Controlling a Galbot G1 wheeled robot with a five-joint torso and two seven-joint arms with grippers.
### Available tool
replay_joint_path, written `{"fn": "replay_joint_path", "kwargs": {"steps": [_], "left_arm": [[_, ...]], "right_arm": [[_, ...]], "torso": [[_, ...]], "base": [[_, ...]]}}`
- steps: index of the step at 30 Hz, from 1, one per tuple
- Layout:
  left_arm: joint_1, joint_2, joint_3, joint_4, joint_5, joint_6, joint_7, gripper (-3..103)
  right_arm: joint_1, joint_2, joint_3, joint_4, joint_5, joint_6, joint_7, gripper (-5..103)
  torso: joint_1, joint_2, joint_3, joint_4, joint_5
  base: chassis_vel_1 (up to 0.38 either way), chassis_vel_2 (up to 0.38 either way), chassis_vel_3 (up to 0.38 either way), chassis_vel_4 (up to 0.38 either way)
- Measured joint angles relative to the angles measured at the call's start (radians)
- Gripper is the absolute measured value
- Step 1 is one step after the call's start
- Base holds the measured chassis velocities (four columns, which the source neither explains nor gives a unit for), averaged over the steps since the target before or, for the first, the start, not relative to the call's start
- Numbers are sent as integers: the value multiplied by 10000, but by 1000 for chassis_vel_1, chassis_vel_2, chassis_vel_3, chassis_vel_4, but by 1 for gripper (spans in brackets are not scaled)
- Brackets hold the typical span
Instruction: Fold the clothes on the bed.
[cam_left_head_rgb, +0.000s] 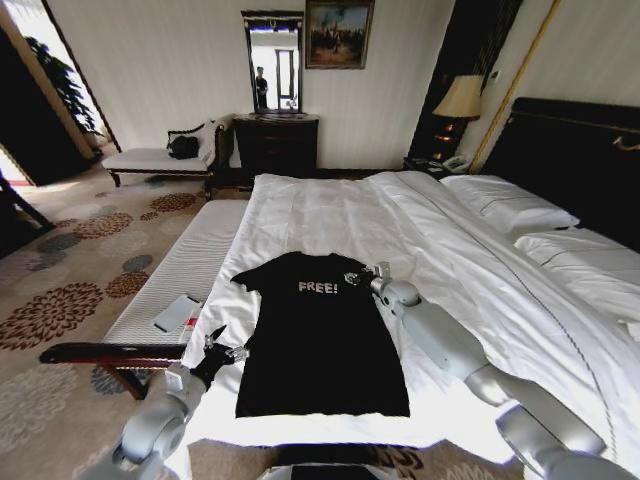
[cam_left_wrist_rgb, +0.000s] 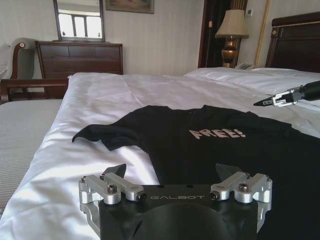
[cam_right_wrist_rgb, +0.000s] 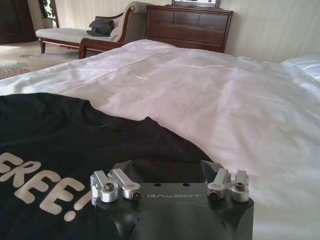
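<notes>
T-shirt (cam_left_head_rgb: 320, 335) lies flat near the bed (cam_left_head_rgb: 330, 215) foot edge. Left gripper (cam_left_head_rgb: 222, 349) wide open at its left edge, right gripper (cam_left_head_rgb: 362, 274) probably open by the sleeve; bare sheet beyond.

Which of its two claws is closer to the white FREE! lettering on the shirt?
The right gripper, hovering by the lettering near the shirt's shoulder. The left gripper sits at the T-shirt's left edge.

A black T-shirt (cam_left_head_rgb: 322, 335) lay flat on the white bed (cam_left_head_rgb: 460, 250); the left gripper (cam_left_head_rgb: 222, 349) hovered near its left edge, the right gripper (cam_left_head_rgb: 360, 275) at its right shoulder.
</notes>
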Motion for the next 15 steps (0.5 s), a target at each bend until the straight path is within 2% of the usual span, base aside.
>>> {"fn": "replay_joint_path", "kwargs": {"steps": [1, 2, 4, 7, 12, 15], "left_arm": [[-4, 1, 34, -4, 10, 4, 1, 100], [-5, 0, 63, -3, 25, 5, 2, 100], [-7, 0, 82, -4, 35, 7, 1, 100], [-58, 17, 161, -14, 49, 36, 1, 100], [-117, 76, 265, -88, 50, 104, 0, 100], [-65, 144, 282, -144, 54, 134, 1, 100]], "right_arm": [[-318, -161, 284, 281, -44, 0, -4, 79], [-764, -276, 634, 662, -123, 5, -11, 90], [-1035, -308, 832, 866, -233, 26, -15, 90], [-1908, -306, 1360, 1455, -628, 173, -28, 100], [-2702, -281, 1737, 2007, -509, 132, -87, 103], [-3439, -83, 2290, 2377, 738, -350, 86, 91]], "torso": [[0, 1, 0, -2, 0], [-1, 1, -1, -2, 2], [-1, 0, 0, -2, 3], [-1, 0, -1, 4, 1], [-1, 0, -1, 2, 0], [-1, 0, -1, 2, 2]], "base": [[0, 0, 0, 0], [0, 0, 0, 0], [0, 0, 0, 0], [0, 0, 0, 0], [0, 0, 0, 0], [0, 0, 0, 0]]}}
